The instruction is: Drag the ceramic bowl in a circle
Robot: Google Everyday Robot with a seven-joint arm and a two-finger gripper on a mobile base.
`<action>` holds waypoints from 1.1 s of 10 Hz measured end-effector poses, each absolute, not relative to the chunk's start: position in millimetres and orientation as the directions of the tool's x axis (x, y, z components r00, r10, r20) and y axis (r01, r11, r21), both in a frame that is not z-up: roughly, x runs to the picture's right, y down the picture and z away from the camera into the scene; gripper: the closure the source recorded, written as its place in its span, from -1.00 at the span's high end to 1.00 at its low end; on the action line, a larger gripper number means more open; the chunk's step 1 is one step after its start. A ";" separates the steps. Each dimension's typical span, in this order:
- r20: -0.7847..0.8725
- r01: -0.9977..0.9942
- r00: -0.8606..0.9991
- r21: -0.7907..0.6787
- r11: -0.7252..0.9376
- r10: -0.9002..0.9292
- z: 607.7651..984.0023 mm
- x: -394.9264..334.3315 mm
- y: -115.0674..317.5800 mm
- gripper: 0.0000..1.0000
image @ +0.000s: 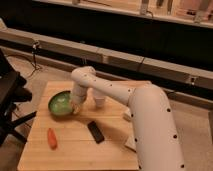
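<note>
Ceramic bowl [59, 104]: round, shallow, glossy green on the outside, lighter green inside, with pale mottled reflections across the interior. Pose: upright, opening facing up, seated flat on the wooden table [75, 146]. Position: rear left part of the tabletop as the camera sees it, near the left edge. Gripper [75, 106]: lowered at the bowl's right rim, meeting its edge. The exact hold cannot be determined.

Wooden worktop [75, 152] bearing an orange carrot [51, 138] at front left, a flat black object [96, 132] at centre, and a small white cup [100, 100] just right of the gripper [75, 106].
</note>
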State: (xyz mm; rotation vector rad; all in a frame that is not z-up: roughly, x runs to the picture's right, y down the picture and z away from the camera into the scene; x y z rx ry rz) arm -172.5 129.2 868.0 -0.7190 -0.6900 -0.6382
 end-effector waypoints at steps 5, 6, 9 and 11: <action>0.731 0.678 0.645 -0.412 0.608 -0.223 868.9 -145.3 118.1 -1.00; 0.730 0.674 0.648 -0.418 0.609 -0.216 868.5 -145.1 117.3 -1.00; 0.725 0.656 0.663 -0.442 0.612 -0.187 868.3 -132.2 118.4 -1.00; 0.725 0.649 0.667 -0.454 0.611 -0.170 865.4 -127.5 120.1 -1.00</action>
